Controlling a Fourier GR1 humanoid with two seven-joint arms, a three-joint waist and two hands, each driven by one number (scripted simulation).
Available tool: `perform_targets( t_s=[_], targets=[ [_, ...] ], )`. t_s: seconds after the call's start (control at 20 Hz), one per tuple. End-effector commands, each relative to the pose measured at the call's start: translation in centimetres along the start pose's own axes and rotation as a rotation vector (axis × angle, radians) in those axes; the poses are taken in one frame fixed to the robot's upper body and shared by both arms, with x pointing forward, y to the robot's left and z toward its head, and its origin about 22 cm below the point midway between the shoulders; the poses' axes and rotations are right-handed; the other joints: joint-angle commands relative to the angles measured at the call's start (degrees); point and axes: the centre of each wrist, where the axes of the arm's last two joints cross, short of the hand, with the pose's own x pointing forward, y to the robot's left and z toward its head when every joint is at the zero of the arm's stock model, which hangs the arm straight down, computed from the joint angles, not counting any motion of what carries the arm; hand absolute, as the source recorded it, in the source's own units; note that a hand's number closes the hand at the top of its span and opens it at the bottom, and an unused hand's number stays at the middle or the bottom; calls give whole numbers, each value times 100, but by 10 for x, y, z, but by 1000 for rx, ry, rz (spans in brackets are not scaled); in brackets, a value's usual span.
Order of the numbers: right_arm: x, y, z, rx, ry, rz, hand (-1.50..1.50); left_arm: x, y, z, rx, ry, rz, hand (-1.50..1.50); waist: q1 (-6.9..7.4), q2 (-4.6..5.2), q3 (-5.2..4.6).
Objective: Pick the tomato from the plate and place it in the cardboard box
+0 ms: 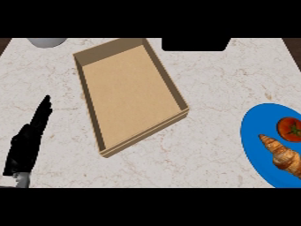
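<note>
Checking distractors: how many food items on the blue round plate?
2: red round tomato at the far side of the blue round plate, golden-brown croissant nearer the robot. Plate cropped at right; more may be hidden.

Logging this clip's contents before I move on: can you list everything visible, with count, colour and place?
counter: one, pale marbled, fills the view
cardboard box: one, brown, open-topped, centre, nothing in it
plate: one, blue, right edge, partly cut off
tomato: one, red with green stem, on the plate's far part
croissant: one, golden brown, on the plate, just nearer than the tomato
pale grey round thing: one, top left, mostly cut off; cannot tell what it is
black thing: one, top edge, right of the box; cannot tell what it is
left hand: one, black, fingers straight, lower left, apart from the box
</note>
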Motion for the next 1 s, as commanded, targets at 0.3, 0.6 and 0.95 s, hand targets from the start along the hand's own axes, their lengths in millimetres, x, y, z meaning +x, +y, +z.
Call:
perform_targets(
  t_s=[0.3,0.6,0.95],
  targets=[
    [96,25,-1,175,164,146,-150,-12,8,-8,-12,-2,1,0,61,-20,30],
    [102,47,-11,181,227,158,-150,-8,-15,1,-12,10,18,0,15,-36,41],
    [92,45,-32,194,289,187,-150,-2,-5,-2,9,-1,-13,0,7,-38,42]
  ],
)
